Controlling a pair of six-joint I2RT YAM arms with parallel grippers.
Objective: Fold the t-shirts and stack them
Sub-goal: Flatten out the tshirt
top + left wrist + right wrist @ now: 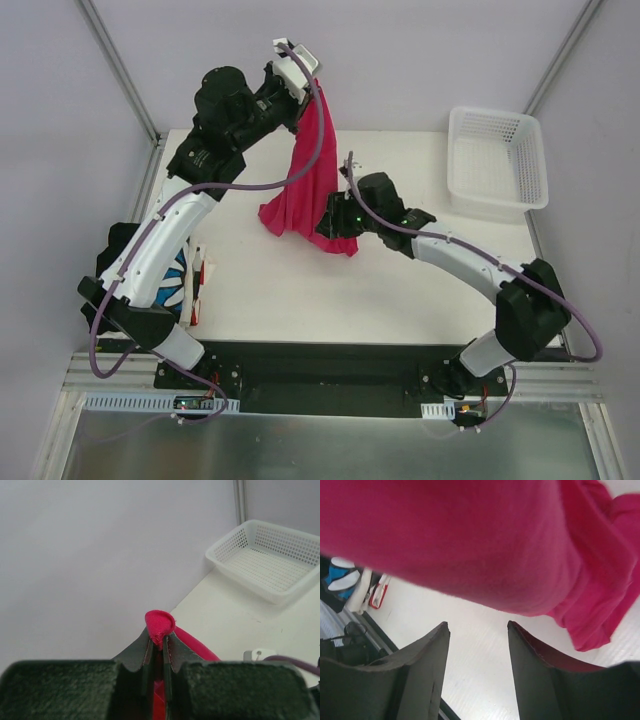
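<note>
Since the left jaws are clenched on a small pinched nub of the crimson-pink tee [160,623], raised high & well left of the basket [497,160], the cloth hangs in one long drape w/ its lower end bunched on the counter [400,300]. It's prob. lifted so its own weight shakes it out for folding. Lower down, the right jaws stand apart w/ nothing btwn them. They sit by the tee's bottom end on its basket side, cloth hanging just above the fingertips [430,645], likely lining up to catch a hem or corner.

Tee: soft matte knit, deep folds, thicker rolled seam at the pinch. Counter: flat, white, smooth. Basket: rigid white plastic lattice, rectangular, shallow.

Farthest from the basket lie the other t-shirts [183,285], partly under the left arm [170,235]: black w/ blue-white print, white & red edges showing. How neatly they're folded, can't tell.
</note>
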